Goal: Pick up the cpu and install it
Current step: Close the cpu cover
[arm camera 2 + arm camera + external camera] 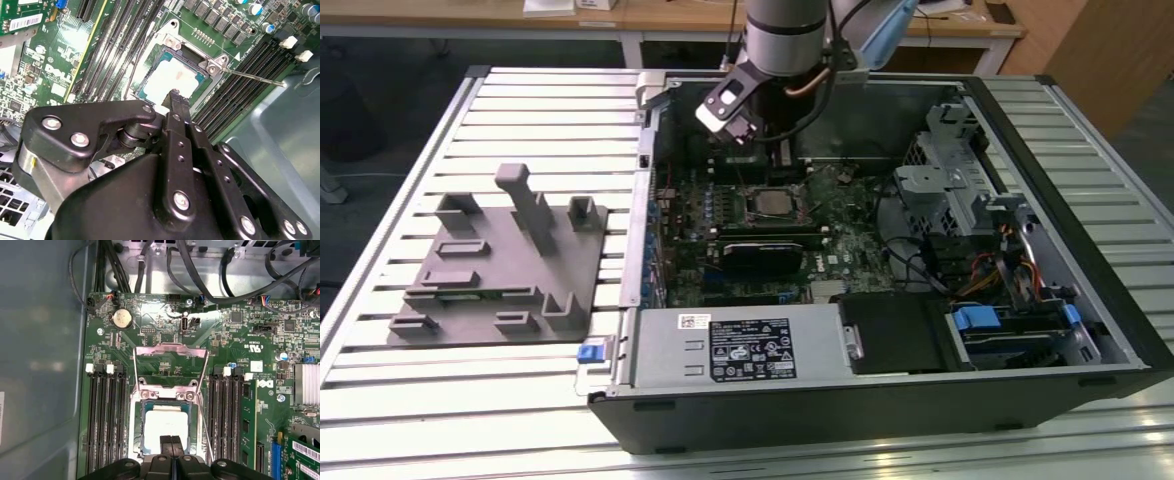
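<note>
The cpu (165, 422), a pale silver square, lies flat inside the motherboard socket (136, 425), whose metal load plate (171, 352) stands swung open. In the second wrist view the cpu (176, 80) sits just past my black fingertips. My gripper (171, 441) hangs right above the chip's edge, its two fingers pressed together with nothing between them. In the exterior view the gripper (767, 150) hovers inside the open computer case above the socket (767, 203).
A grey tray (500, 260) with moulded fixtures lies on the slatted table at the exterior view's left. Inside the case are a black heatsink block (758, 255), memory slots (105, 425), a thin socket lever (250, 76), cables (200, 270) and a drive cage (947, 170).
</note>
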{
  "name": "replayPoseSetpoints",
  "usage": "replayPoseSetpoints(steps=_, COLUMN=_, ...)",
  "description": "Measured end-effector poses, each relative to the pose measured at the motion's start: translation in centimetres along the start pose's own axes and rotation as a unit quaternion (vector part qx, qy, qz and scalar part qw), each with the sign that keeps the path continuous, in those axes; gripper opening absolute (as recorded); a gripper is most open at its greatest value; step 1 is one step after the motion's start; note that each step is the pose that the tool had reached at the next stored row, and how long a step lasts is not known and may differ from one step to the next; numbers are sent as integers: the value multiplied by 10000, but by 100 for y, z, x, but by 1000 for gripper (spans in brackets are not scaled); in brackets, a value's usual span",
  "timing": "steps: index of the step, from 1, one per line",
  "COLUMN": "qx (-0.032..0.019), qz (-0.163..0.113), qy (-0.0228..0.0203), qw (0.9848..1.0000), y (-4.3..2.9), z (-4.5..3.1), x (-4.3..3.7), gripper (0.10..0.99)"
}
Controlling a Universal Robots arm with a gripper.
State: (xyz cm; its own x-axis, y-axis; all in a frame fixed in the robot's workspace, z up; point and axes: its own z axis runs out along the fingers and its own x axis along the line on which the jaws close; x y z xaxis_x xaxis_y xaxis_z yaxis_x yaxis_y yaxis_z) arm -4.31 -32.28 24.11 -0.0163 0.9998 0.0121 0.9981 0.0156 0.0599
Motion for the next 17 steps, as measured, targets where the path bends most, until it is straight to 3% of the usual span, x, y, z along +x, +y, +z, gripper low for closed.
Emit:
replayPoseSetpoints(steps=12, qx=12, qz=2, qy=36, qw=10000, y=4, z=-57, x=-3, gripper=106)
replayPoseSetpoints(steps=17, qx=19, qz=2, qy=42, qw=10000, y=8, z=-114, x=-3, gripper=106)
